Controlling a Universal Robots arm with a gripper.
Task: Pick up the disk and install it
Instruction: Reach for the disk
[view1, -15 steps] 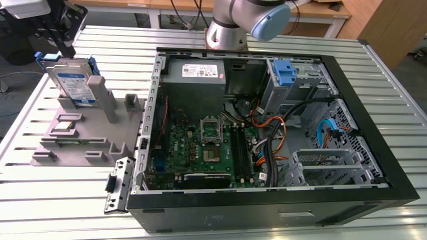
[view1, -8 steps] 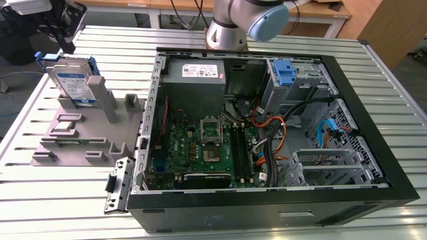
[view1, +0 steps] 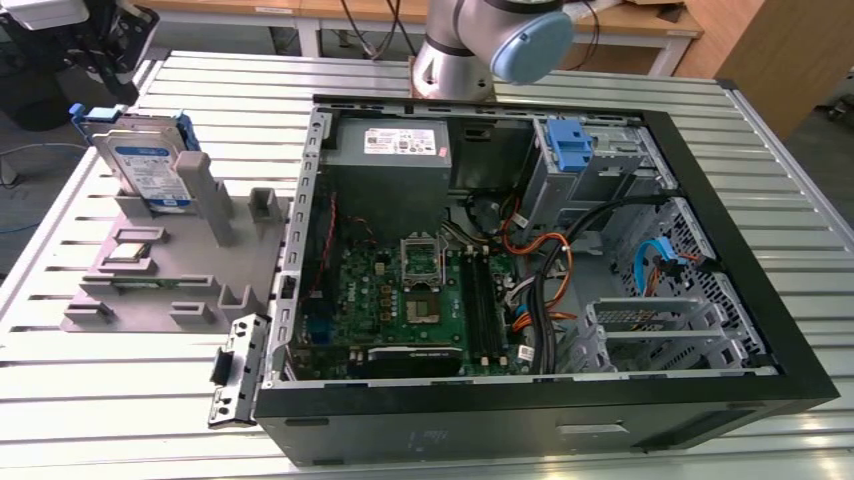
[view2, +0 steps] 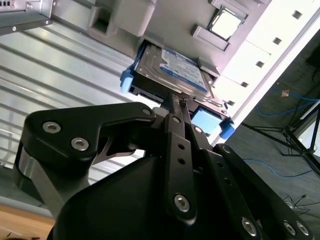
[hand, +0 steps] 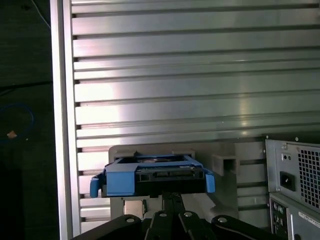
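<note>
The disk (view1: 143, 165), a silver drive with a white-and-blue label in a blue carrier, stands on edge in a slot of the grey holder (view1: 160, 285) at the exterior view's left. My gripper (view1: 118, 85) hangs just above it at the far left corner of the table. In both wrist views the disk (view2: 172, 67) (hand: 155, 179) lies right ahead of my gripper (view2: 178, 102) (hand: 172, 199). The thin black fingers (view2: 172, 120) are pressed together, and their tips are at the disk's near edge, not around it.
An open black computer case (view1: 747, 250) takes up the middle and right of the slatted metal table (view1: 120, 400). Inside are a grey power-supply box (view1: 390, 145), a lone blue bracket (view1: 570, 147) at a drive bay, the motherboard (view1: 427, 300) and cables. The table's edge (hand: 62, 100) is close to the holder.
</note>
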